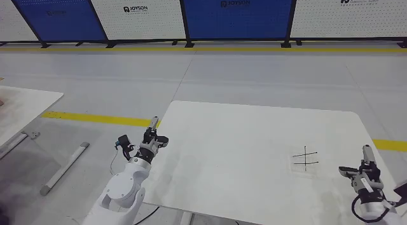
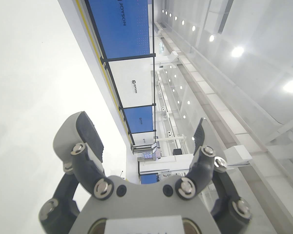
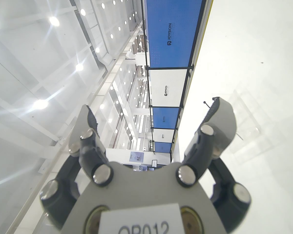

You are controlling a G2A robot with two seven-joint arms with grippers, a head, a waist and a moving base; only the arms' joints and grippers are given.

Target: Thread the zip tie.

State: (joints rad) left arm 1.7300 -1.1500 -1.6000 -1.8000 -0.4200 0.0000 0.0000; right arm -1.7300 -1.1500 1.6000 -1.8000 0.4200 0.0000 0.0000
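Presently zip ties lie crossed on table, near right gripper, well apart from left gripper; both gape, empty.

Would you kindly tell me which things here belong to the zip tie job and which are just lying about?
For the job: zip ties on the table; left gripper and right gripper, both open.
Lying about: side table; bar on the floor; wall panels.

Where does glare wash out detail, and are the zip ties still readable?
Top view: even light, zip ties show as thin dark lines on the table. Left wrist view: table blown white, ceiling lamps flare. Right wrist view: lamps star-flare, table washed out.
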